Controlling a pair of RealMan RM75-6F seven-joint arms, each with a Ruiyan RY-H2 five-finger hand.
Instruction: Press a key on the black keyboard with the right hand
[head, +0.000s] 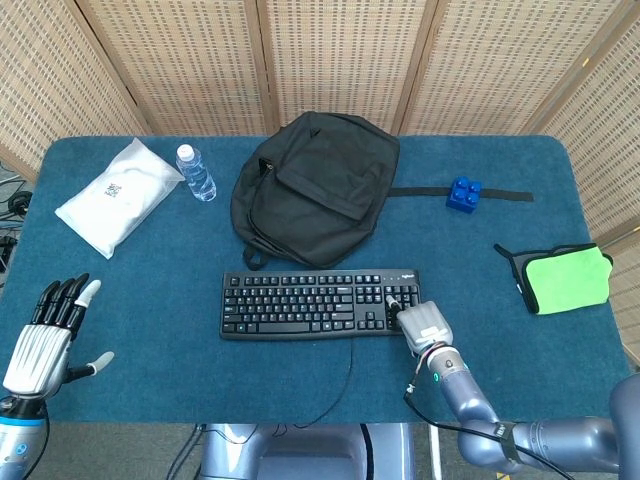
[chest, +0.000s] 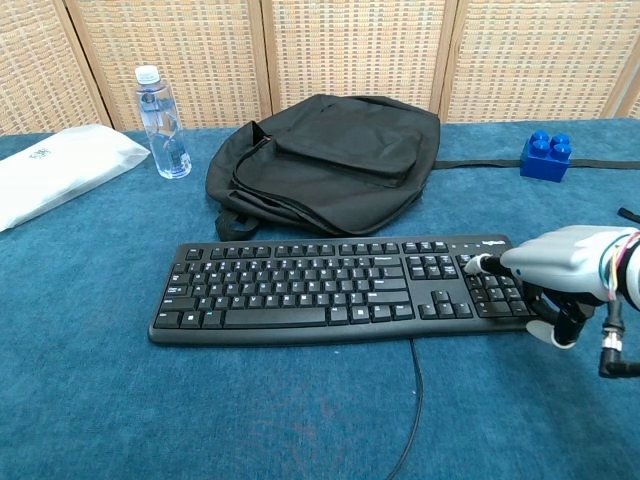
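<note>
The black keyboard (head: 318, 304) (chest: 340, 288) lies on the blue table in front of the backpack. My right hand (head: 421, 326) (chest: 560, 272) is at its right end, over the number pad. One extended fingertip (chest: 474, 264) touches a key there while the other fingers are curled under the palm. My left hand (head: 42, 335) hovers off the table's front left corner with fingers spread and nothing in it; the chest view does not show it.
A black backpack (head: 312, 187) lies behind the keyboard. A water bottle (head: 196, 172) and a white packet (head: 118, 194) sit at the back left. A blue block (head: 464, 193) rests on a black strap, and a green cloth (head: 566, 279) lies at right. The keyboard cable (chest: 414, 410) runs toward the front edge.
</note>
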